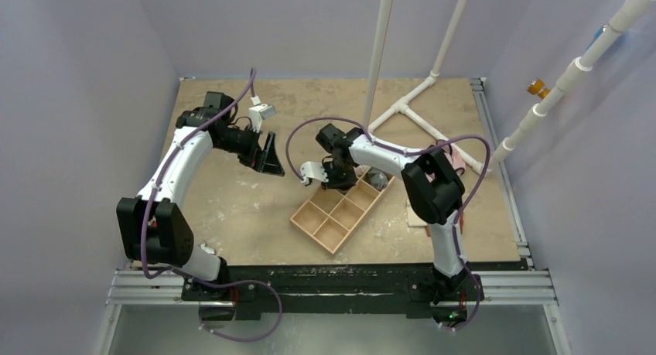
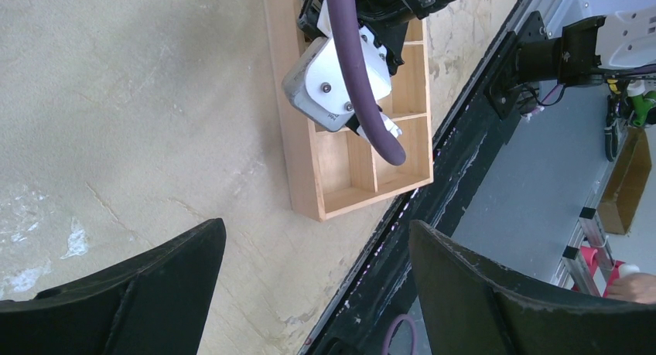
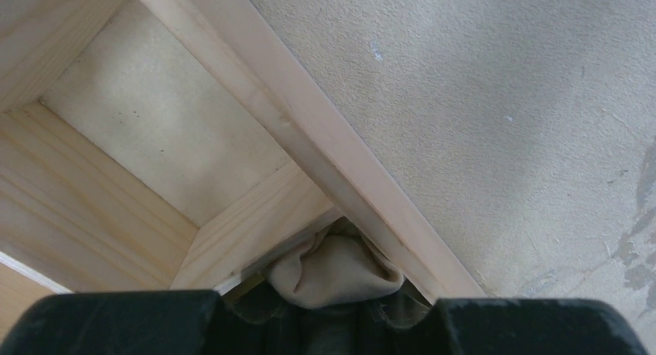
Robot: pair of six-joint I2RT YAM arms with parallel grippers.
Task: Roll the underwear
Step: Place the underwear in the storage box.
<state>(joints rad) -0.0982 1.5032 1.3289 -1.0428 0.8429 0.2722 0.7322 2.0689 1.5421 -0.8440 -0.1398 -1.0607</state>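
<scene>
Two claws: right claw (image 3: 329, 324) clenched on tan underwear (image 3: 333, 270) inside wooden tray (image 3: 309, 138); left claw (image 2: 317, 293) released, no readable writing.

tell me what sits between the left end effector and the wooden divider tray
Only bare tan tabletop separates the left end effector from the compartmented wooden tray, clearest in the top external view.

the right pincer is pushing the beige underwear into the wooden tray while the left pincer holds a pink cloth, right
Not quite. The left pincer holds nothing: its wrist view shows the fingers spread wide over bare table. The rest stands: the right wrist view shows the right pincer at the beige underwear, bunched in a compartment of the wooden tray.
</scene>
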